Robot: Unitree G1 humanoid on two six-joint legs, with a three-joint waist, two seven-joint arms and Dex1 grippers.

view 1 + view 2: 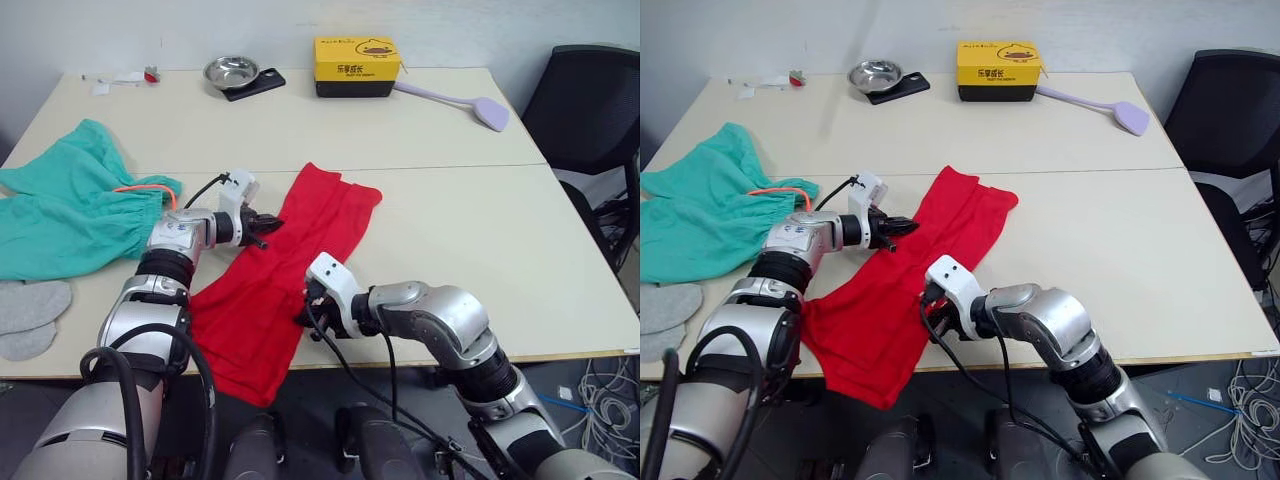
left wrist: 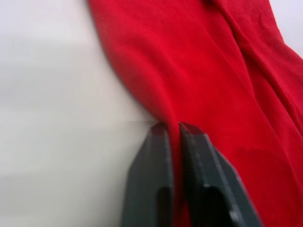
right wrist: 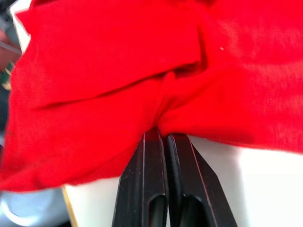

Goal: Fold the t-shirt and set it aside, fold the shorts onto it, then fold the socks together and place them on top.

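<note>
The shorts point(image 1: 70, 215) are cut off by the picture's left edge, and so are the socks point(image 1: 28, 318). The lower end of the t-shirt point(image 1: 270, 290) hangs past the worktop's point(image 1: 450, 200) near edge, so its hem is hidden below. The cloth pinched inside the left hand point(image 2: 171, 126) and the right hand point(image 3: 162, 135) is concealed by the fingers point(image 3: 142, 189). The small scraps at the worktop's far left corner are too small to be identified.

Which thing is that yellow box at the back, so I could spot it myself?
Look along the far edge of the pale table, away from the clothes. The yellow box sits there between a steel bowl and a lilac spatula. It alone is bright yellow, with a black base and a cartoon duck printed on top.
</note>
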